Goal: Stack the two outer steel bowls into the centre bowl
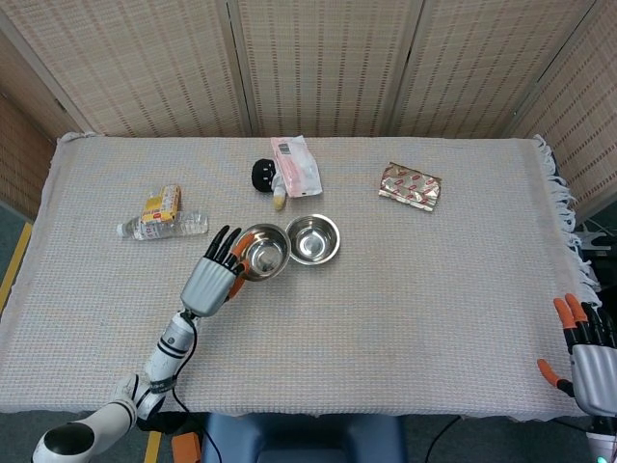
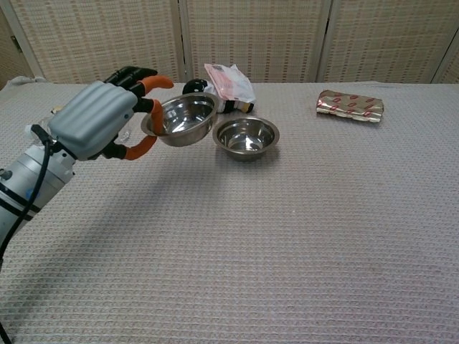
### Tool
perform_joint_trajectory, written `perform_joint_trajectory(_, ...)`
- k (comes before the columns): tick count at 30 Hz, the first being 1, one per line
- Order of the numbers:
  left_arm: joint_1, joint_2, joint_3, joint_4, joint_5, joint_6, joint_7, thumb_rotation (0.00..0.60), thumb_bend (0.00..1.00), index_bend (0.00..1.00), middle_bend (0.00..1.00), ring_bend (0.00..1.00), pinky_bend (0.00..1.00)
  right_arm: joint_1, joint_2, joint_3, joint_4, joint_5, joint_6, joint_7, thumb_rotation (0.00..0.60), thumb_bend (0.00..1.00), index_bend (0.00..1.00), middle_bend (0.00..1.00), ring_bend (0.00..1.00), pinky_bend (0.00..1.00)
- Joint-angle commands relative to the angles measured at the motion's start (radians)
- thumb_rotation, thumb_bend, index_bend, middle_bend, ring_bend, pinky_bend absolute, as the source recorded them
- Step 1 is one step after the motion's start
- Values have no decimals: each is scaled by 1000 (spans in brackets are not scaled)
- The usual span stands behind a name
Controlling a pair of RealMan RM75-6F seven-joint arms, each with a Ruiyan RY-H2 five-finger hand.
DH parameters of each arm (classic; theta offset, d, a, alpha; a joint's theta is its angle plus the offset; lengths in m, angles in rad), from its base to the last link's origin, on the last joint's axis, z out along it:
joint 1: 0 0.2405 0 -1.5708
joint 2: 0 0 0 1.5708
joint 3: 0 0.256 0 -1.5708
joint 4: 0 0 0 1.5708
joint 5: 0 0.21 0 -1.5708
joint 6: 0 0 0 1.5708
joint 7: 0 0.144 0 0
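My left hand point(image 1: 214, 272) point(image 2: 100, 118) holds a steel bowl point(image 1: 262, 251) point(image 2: 183, 118) by its near left rim, thumb under and fingers over the edge. The bowl hangs above the cloth, tilted slightly, just left of the centre steel bowl point(image 1: 312, 238) point(image 2: 246, 137), and their rims almost meet in the head view. The centre bowl stands upright on the table. My right hand point(image 1: 588, 349) is at the table's near right corner, fingers apart and holding nothing; the chest view does not show it.
A water bottle point(image 1: 164, 225) and a yellow snack pack point(image 1: 162, 203) lie at the left. A black toy with a pink packet point(image 1: 294, 166) point(image 2: 229, 82) sits just behind the bowls. A foil packet point(image 1: 410, 185) point(image 2: 350, 105) lies back right. Fringe lines the tablecloth's right edge point(image 1: 569, 222).
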Motion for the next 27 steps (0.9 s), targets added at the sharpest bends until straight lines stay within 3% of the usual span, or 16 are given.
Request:
perform_joint_trajectory(1, -95, -36, -34, 44, -41, -98, 16, 600, 479, 651, 115, 50, 62, 0, 8, 2, -6, 5, -11, 8, 600, 117, 0, 0, 0, 0)
perform_joint_trajectory(7, -221, -113, -60, 187, -92, -250, 15, 600, 477, 641, 115, 50, 63, -5, 24, 8, -12, 18, -26, 26, 600, 117, 0, 0, 0, 0)
perform_joint_trajectory(13, -280, -168, -57, 276, -121, -304, -15, 600, 479, 613, 115, 50, 63, -13, 37, 23, -14, 48, -38, 45, 600, 117, 0, 0, 0, 0)
perform_joint_trajectory(16, -297, -188, -43, 302, -124, -330, -9, 600, 473, 433, 91, 40, 65, -19, 42, 24, -18, 46, -31, 47, 600, 117, 0, 0, 0, 0)
perform_joint_trajectory(20, -311, -209, -39, 312, -145, -391, 19, 600, 466, 36, 3, 0, 65, -26, 45, 27, -22, 41, -18, 52, 600, 117, 0, 0, 0, 0)
perform_joint_trajectory(27, -320, -212, -17, 267, -146, -347, 28, 600, 466, 0, 0, 0, 65, -30, 50, 26, -27, 26, -13, 53, 600, 117, 0, 0, 0, 0)
